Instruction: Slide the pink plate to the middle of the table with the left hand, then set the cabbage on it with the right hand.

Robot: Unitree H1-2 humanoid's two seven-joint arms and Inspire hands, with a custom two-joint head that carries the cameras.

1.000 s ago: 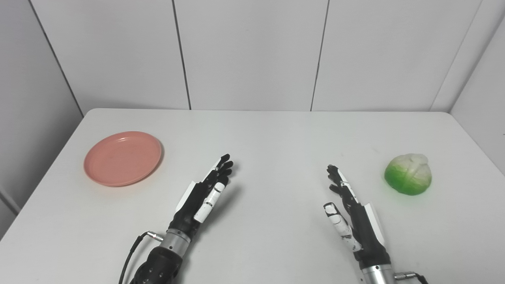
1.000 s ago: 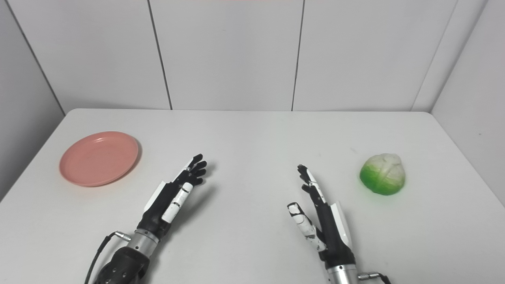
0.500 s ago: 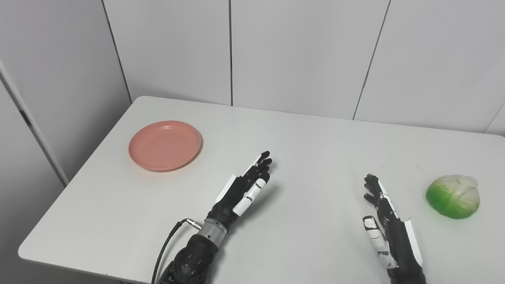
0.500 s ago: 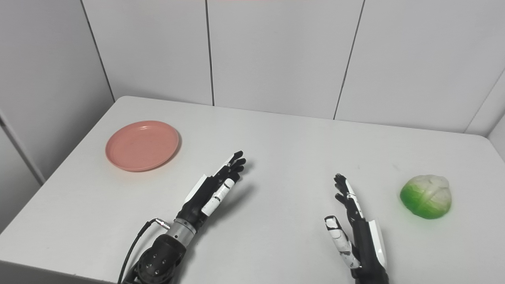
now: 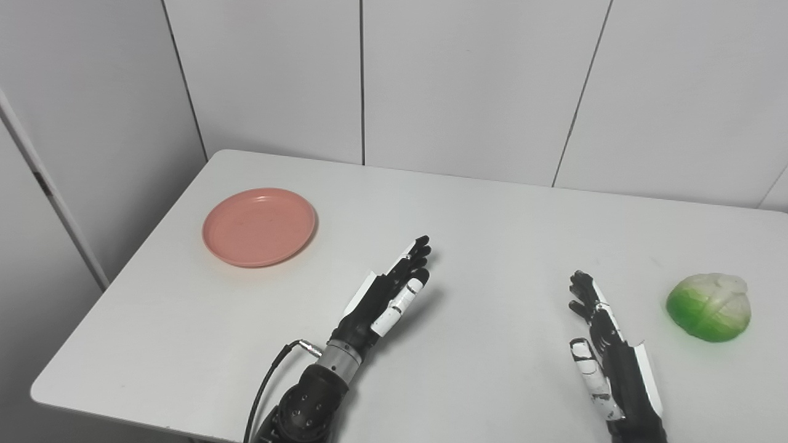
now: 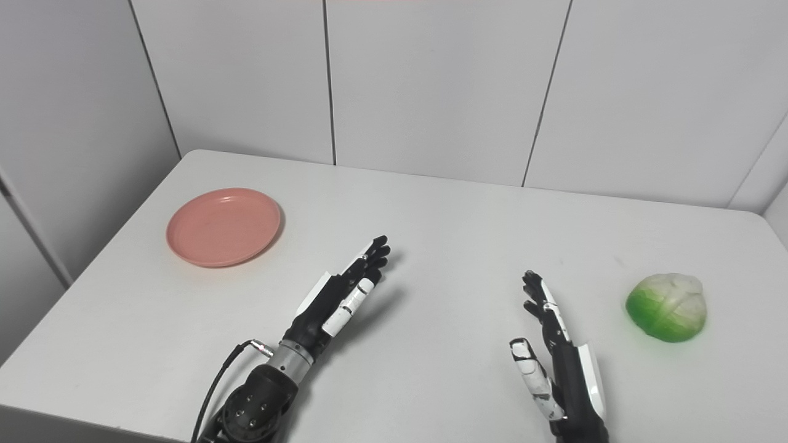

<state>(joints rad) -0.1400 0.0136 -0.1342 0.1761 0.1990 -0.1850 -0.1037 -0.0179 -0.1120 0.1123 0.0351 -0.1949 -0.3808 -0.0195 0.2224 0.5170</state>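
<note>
White tabletop (image 5: pixel 492 203), nothing on the task started yet. Near edge first: right hand (image 5: pixel 606 351) at about 5 o'clock of the table centre, fingers spread and extended, holding nothing, waiting. Left hand (image 5: pixel 388 295) just short of centre at about 7 o'clock, palm edge-on, fingers straight and slightly apart, also empty, clear of the plate.

Change over the last second: mostly the head camera panned left, so the whole scene shifted right in frame; plate and cabbage did not move on the table. In the last half second the left hand crept a touch forward, the right hand held put. So that's a view re-aim toward the plate side, my read: setting up for the left-hand reach.

Green-and-white cabbage (image 5: pixel 708 306) sits at 3 o'clock, well apart from the right hand. Pink plate (image 5: pixel 259 226) farther off at 10 o'clock, near the table's left edge, upright, empty, well apart from the left hand. Slide not yet begun.
</note>
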